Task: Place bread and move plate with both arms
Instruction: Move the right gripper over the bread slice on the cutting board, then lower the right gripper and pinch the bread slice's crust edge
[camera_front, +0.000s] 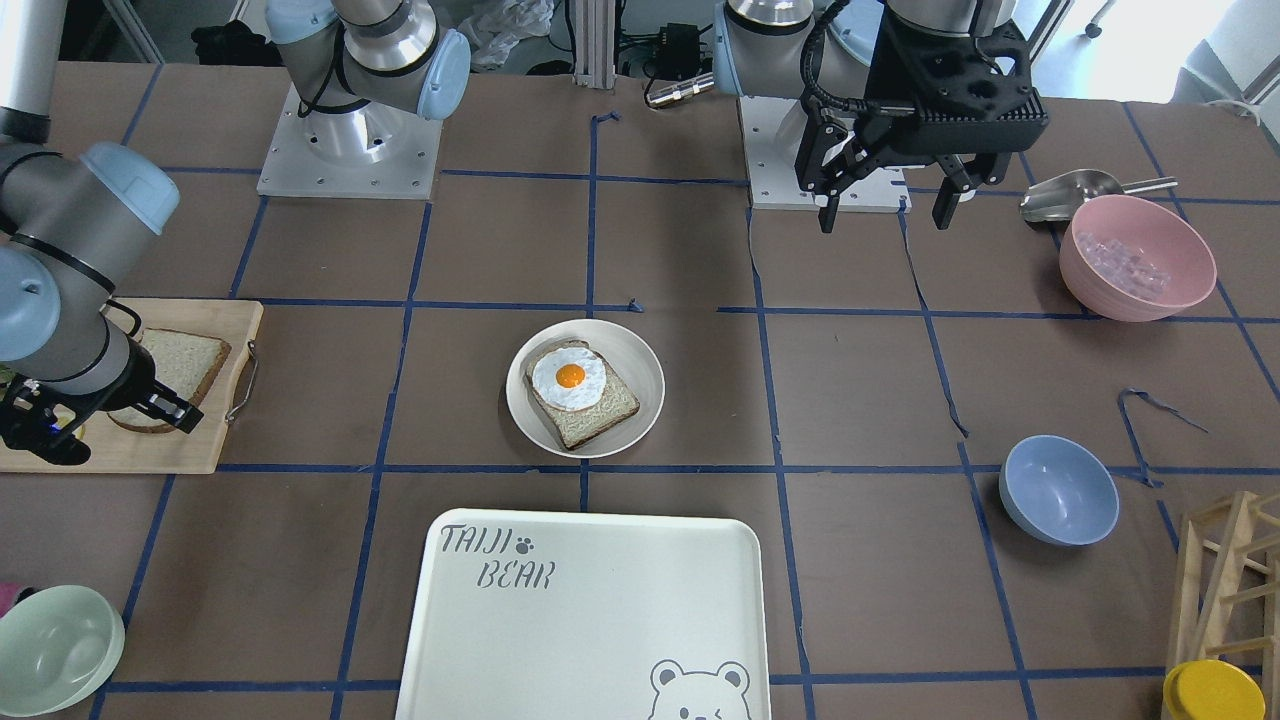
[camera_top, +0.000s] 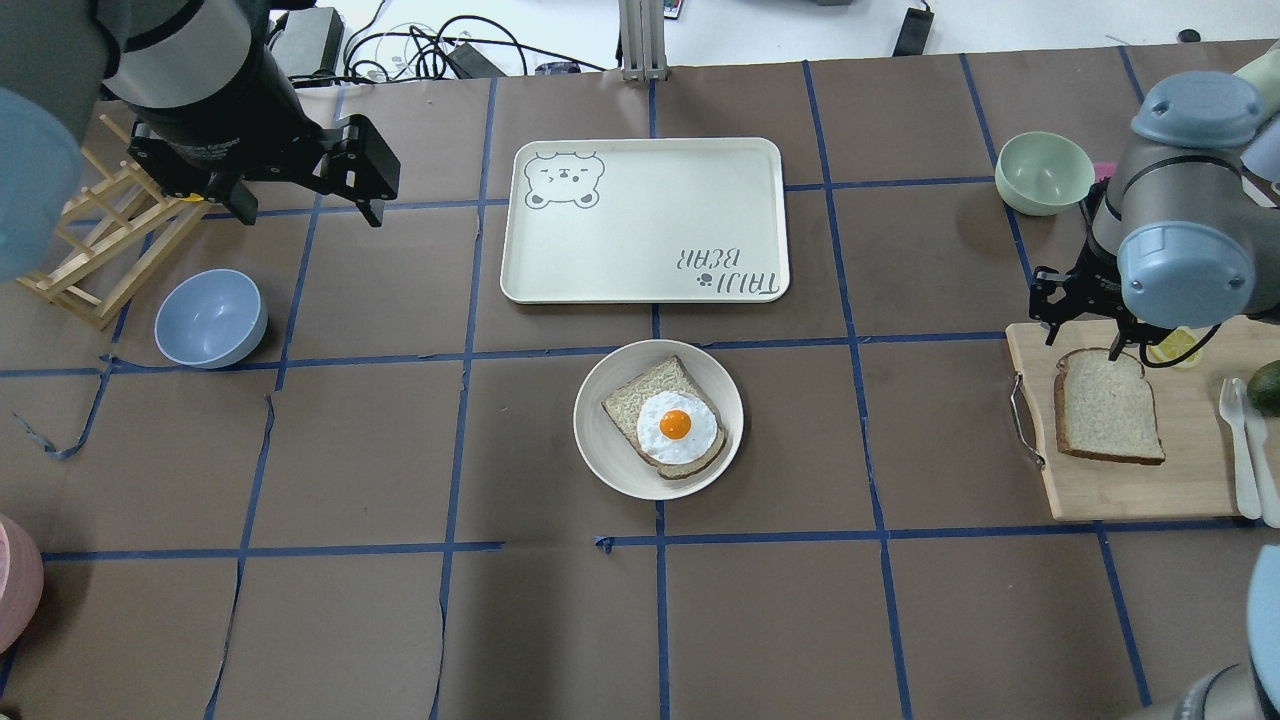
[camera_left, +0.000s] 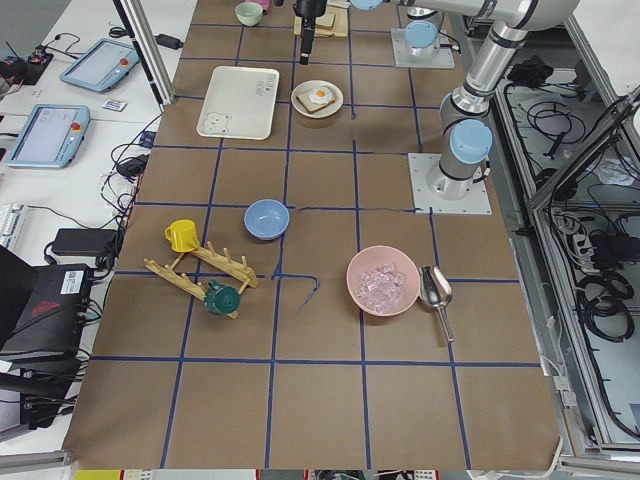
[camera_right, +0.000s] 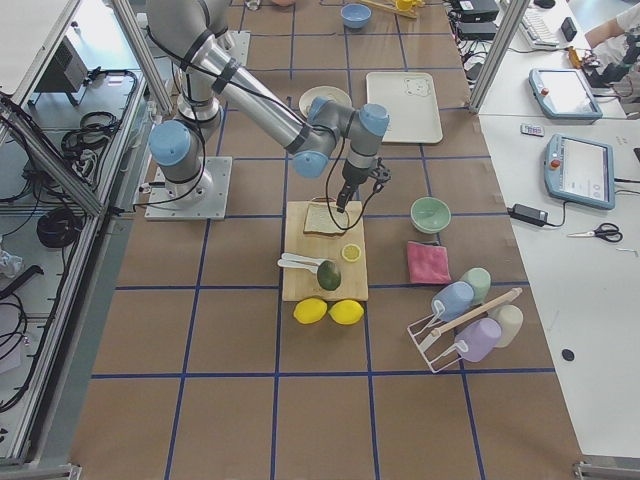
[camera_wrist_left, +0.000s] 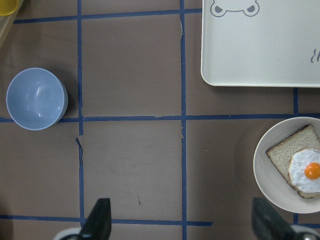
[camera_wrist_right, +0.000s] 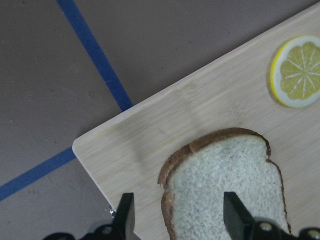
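Note:
The plain bread lies flat on a wooden cutting board at the table's right side; it also shows in the front view. My right gripper is open and low over the slice's top crust end. In the right wrist view it straddles the bread without gripping it. The off-white plate sits mid-table and holds a slice with a fried egg. My left gripper is open and empty, high above the table's left side, far from the plate.
The bear-printed tray lies just beyond the plate. A blue bowl, a wooden rack and a pink bowl with a metal scoop are on the left. A green bowl, a lemon slice and white cutlery are near the board.

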